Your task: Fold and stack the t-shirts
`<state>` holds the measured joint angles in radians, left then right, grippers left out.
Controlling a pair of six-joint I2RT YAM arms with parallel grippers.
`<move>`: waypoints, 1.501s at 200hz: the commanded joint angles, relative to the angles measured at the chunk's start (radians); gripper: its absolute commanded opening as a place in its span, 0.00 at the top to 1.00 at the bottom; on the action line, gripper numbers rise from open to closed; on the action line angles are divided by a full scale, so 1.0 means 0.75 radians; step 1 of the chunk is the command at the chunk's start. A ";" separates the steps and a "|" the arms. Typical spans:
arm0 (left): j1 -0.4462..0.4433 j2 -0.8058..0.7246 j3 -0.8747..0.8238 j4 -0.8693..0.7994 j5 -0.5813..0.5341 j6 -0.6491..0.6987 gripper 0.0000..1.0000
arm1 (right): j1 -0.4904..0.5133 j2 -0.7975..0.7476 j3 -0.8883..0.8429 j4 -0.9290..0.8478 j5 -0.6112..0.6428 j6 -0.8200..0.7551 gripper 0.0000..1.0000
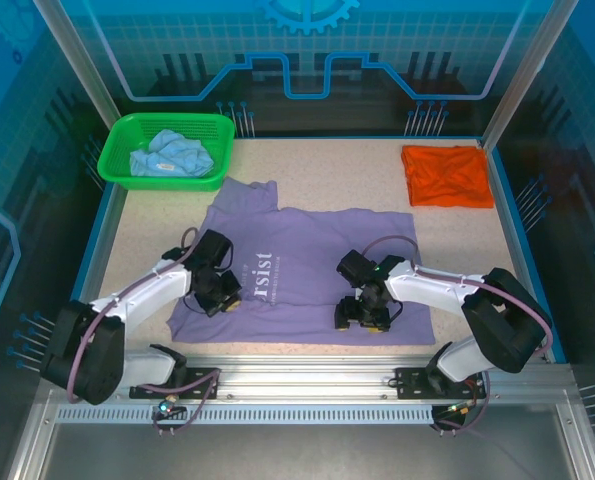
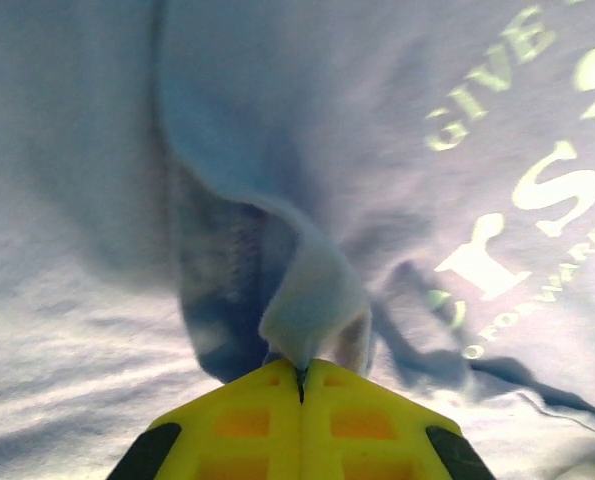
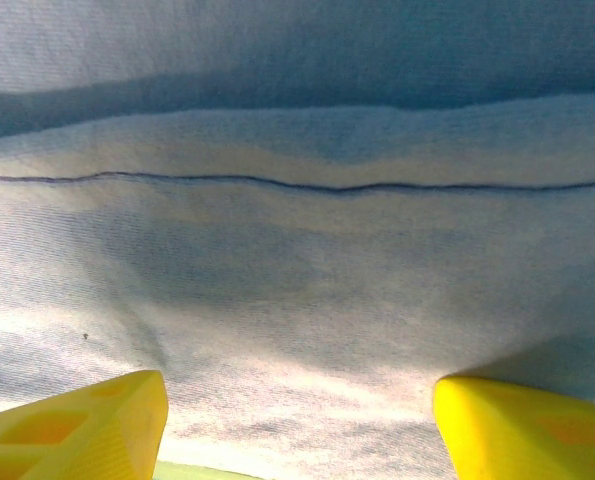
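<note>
Top view of a speckled beige tabletop (image 1: pixel 347 175), two robot arms bolted at its near edge.

Spread flat across the middle and near part: a large lavender t-shirt (image 1: pixel 317 250), one sleeve reaching towards the far left corner, white lettering (image 1: pixel 264 283) on the chest. At the far right corner, well apart from it: an orange t-shirt (image 1: pixel 447 175), folded into a rough square. At the far left corner: a green basket (image 1: pixel 162 183) holding a crumpled light blue t-shirt (image 1: pixel 172 155).

Down on the lavender cloth near its left side, just beside the lettering: the left end effector (image 1: pixel 222 293). Seen from the left wrist: yellow fingers (image 2: pixel 247 420) clenched together, grasping a small raised pinch of the lavender fabric, creases spreading from the pinch, lettering off to the right.

Low over the near right part of the same shirt, close to its hem: the right end effector (image 1: pixel 365 312). Seen from the right wrist: yellow fingers (image 3: pixel 77 425) released and set wide apart, only flat lavender cloth between them, a stitched seam (image 3: pixel 297 185) crossing the fabric just ahead. Contact between those fingertips and the cloth: cannot tell.
</note>
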<state>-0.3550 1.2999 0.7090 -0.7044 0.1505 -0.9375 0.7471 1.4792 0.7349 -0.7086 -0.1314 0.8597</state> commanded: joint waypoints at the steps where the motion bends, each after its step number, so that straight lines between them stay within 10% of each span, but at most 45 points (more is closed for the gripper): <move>1: -0.031 0.054 0.101 -0.074 -0.078 0.098 1.00 | 0.022 0.068 -0.068 -0.038 -0.023 0.011 0.26; 125: -0.269 0.647 0.710 -0.230 -0.216 0.441 1.00 | 0.016 0.089 -0.049 -0.050 -0.019 -0.005 0.26; 179: -0.295 0.745 0.950 -0.357 -0.386 0.514 0.48 | 0.014 0.070 -0.047 -0.069 -0.005 0.001 0.25; 208: -0.249 0.632 1.022 -0.389 -0.389 0.486 0.40 | 0.011 0.012 -0.045 -0.098 0.026 0.009 0.25; 300: -0.059 0.079 0.121 0.000 0.096 0.194 0.81 | -0.092 -0.275 -0.096 -0.069 0.090 0.063 0.30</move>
<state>-0.4210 1.3720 0.9699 -0.8158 0.1020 -0.6830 0.7090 1.2984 0.6868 -0.7677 -0.0841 0.8829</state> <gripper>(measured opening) 0.203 0.708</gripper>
